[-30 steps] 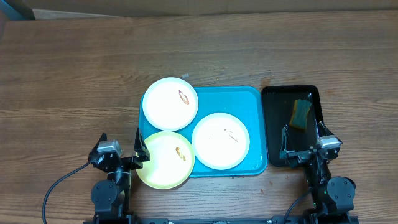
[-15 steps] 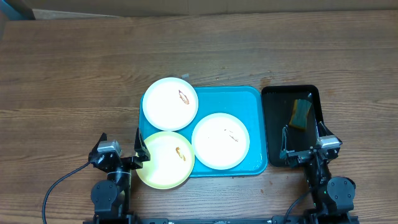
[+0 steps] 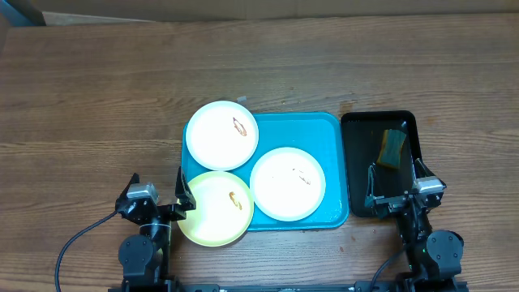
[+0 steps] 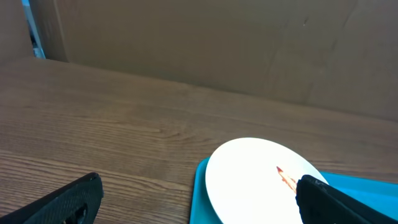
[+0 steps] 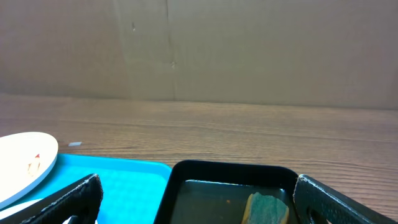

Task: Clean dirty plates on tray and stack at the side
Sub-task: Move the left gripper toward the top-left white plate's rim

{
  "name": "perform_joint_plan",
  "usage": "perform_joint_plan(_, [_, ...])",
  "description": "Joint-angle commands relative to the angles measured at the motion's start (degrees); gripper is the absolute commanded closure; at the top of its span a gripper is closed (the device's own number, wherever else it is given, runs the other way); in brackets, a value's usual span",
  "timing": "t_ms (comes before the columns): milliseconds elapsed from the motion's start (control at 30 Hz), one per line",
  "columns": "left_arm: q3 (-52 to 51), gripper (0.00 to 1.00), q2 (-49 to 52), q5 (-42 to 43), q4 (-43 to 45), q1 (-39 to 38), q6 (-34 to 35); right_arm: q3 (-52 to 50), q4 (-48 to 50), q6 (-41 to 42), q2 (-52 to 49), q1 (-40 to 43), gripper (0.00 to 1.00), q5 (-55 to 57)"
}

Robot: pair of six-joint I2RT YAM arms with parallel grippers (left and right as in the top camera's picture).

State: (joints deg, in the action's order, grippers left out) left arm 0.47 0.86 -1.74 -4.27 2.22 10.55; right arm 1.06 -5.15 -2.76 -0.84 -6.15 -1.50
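Three plates lie on the turquoise tray (image 3: 304,130). A white plate (image 3: 221,135) with an orange-red smear overhangs its back left corner. A second white plate (image 3: 288,183) with faint marks lies at the front right. The pale yellow plate (image 3: 215,208), also smeared, overhangs the front left corner. My left gripper (image 3: 156,197) stands open at the near table edge, just left of the yellow plate. My right gripper (image 3: 397,191) stands open over the near end of the black tray (image 3: 361,162). The left wrist view shows the smeared white plate (image 4: 249,180) between open fingers (image 4: 71,199).
The black tray holds shallow liquid and a green-and-yellow sponge (image 3: 392,148), which shows again as the sponge (image 5: 267,208) in the right wrist view. Bare wooden table (image 3: 97,97) stretches to the left and back. A cardboard wall (image 5: 249,50) stands behind the table.
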Motion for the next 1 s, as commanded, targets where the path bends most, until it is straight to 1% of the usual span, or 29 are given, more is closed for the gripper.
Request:
perform_joint_plan(0, [0.0, 0.00, -0.5, 5.9, 1.7, -0.3, 4.8, -0.6, 0.4, -0.1, 0.7, -0.3, 0.00, -0.1])
perform_joint_plan(67, [0.7, 0.00, -0.5, 12.7, 4.1, -0.3, 9.6, -0.6, 0.4, -0.1, 0.7, -0.3, 0.00, -0.1])
perform_joint_plan(100, [1.8, 0.01, -0.5, 15.6, 5.2, -0.3, 13.5, -0.6, 0.4, -0.1, 0.7, -0.3, 0.00, -0.1])
perform_joint_plan(167, [4.5, 0.00, -0.5, 17.4, 4.2, -0.3, 17.1, -0.6, 0.4, -0.1, 0.7, -0.3, 0.00, -0.1])
perform_joint_plan(233, [8.7, 0.00, -0.4, 19.6, 1.5, -0.3, 17.8, -0.6, 0.4, -0.1, 0.7, -0.3, 0.00, -0.1])
perform_joint_plan(300, [13.8, 0.00, 0.7, 19.8, -2.8, -0.3, 17.7, -0.6, 0.4, -0.1, 0.7, -0.3, 0.00, -0.1])
perform_joint_plan(367, [20.1, 0.00, 3.3, 19.8, -7.5, -0.3, 16.2, -0.6, 0.4, -0.1, 0.7, -0.3, 0.00, -0.2])
perform_joint_plan(467, [30.9, 0.00, 10.5, 19.9, -15.8, -0.3, 12.8, -0.6, 0.4, -0.1, 0.7, -0.3, 0.00, -0.1])
perform_joint_plan(600, [49.5, 0.00, 26.9, 25.3, -33.3, -0.3, 6.4, -0.6, 0.5, 0.1, 0.7, -0.3, 0.00, 0.0])
perform_joint_plan(667, [57.6, 0.00, 34.9, 29.6, -41.5, -0.4, 3.5, -0.6, 0.6, 4.3, 0.6, -0.3, 0.00, -0.1])
perform_joint_plan(733, [64.8, 0.00, 42.8, 33.9, -48.1, -0.4, 3.2, -0.6, 0.3, 9.8, 0.6, -0.3, 0.00, -0.1])
perform_joint_plan(800, [69.1, 0.00, 48.6, 36.4, -51.9, -0.4, 3.1, -0.3, 0.1, 15.5, 0.5, -0.3, 0.00, -0.8])
perform_joint_plan(867, [70.9, 0.00, 53.3, 36.4, -54.9, -0.4, 3.2, 1.2, -1.4, 18.6, 0.5, -0.3, 0.00, -2.5])
perform_joint_plan(900, [70.9, 0.01, 54.9, 36.7, -55.5, -0.4, 3.2, 2.5, -2.3, 19.5, 0.3, -0.3, 0.00, -2.6])
perform_joint_plan(933, [70.9, 0.13, 56.8, 37.5, -56.4, -0.4, 3.2, 4.7, -4.1, 19.8, 0.0, -0.2, 0.00, -2.6])
perform_joint_plan(967, [70.9, 0.22, 58.6, 37.6, -57.1, -0.4, 3.2, 7.2, -6.1, 19.8, -0.7, -0.2, 0.00, -2.5])
